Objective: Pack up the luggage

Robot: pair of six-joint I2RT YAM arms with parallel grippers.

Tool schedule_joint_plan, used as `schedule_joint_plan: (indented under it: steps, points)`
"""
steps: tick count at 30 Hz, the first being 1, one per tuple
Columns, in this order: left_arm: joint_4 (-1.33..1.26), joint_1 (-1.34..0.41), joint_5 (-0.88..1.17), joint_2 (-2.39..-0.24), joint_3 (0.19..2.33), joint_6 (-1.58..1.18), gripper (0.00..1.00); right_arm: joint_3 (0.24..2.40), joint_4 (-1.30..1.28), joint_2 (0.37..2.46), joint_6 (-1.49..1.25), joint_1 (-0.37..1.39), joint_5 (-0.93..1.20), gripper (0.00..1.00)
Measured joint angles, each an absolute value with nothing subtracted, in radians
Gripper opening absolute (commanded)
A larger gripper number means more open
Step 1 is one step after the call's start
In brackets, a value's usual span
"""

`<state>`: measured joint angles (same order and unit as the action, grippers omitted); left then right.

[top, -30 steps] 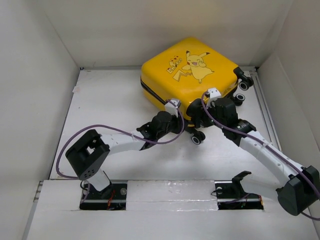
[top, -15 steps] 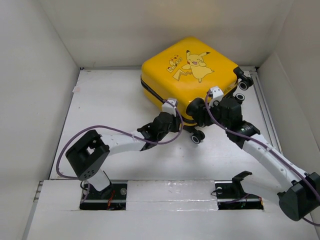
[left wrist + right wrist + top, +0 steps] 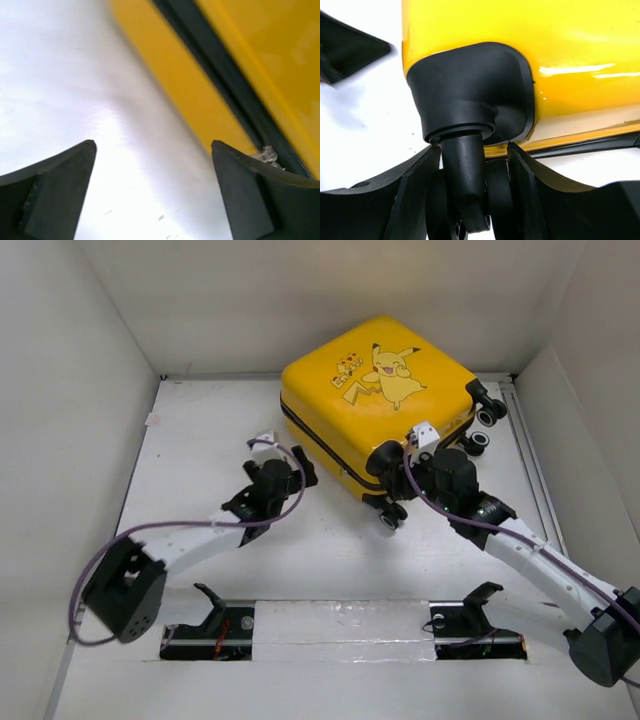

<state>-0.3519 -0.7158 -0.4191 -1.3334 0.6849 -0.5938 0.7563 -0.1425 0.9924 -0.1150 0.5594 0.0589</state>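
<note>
The luggage is a glossy yellow hard-shell case with a Pikachu print, lying closed and flat at the back of the table. Black spinner wheels stick out along its right side. My right gripper is at the near right corner, shut on one spinner wheel, with the wheel and its stem between the fingers. My left gripper hangs open beside the case's left front edge, touching nothing. In the left wrist view the yellow shell and its dark zipper line pass on the right.
White walls close in the table on the left, back and right. Another wheel rests on the table just below my right gripper. The arm mounts sit along the near edge.
My left gripper has opened and drawn back to the left, away from the case's front edge. My right gripper has closed on the corner wheel, and the case has shifted slightly.
</note>
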Motion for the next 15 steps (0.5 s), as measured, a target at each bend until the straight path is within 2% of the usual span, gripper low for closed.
schedule_joint_plan:
  steps: [4, 9, 10, 11, 13, 14, 15]
  points:
    - [-0.255, -0.701, -0.472, -1.038, 0.550, -0.649, 1.00, 0.752, -0.138, 0.993, -0.131, 0.690, -0.035, 0.00]
    - [-0.137, -0.707, -0.473, -0.686, 0.523, -0.698, 1.00, 0.724, -0.166, 1.001, -0.215, 0.970, -0.144, 0.00]
    - [-0.116, -0.707, -0.471, -0.634, 0.523, -0.711, 1.00, 0.731, -0.178, 1.003, -0.240, 1.015, -0.163, 0.11]
    - [-0.096, -0.707, -0.469, -0.591, 0.522, -0.721, 1.00, 0.748, -0.197, 1.015, -0.262, 1.062, -0.184, 0.27]
    - [-0.063, -0.706, -0.458, -0.525, 0.522, -0.740, 1.00, 0.809, -0.256, 1.070, -0.294, 1.137, -0.241, 0.73]
    - [-0.044, -0.706, -0.453, -0.504, 0.522, -0.747, 1.00, 0.847, -0.288, 1.102, -0.300, 1.174, -0.263, 1.00]
    - [-0.021, -0.706, -0.448, -0.484, 0.522, -0.758, 1.00, 0.883, -0.299, 1.128, -0.300, 1.212, -0.281, 1.00]
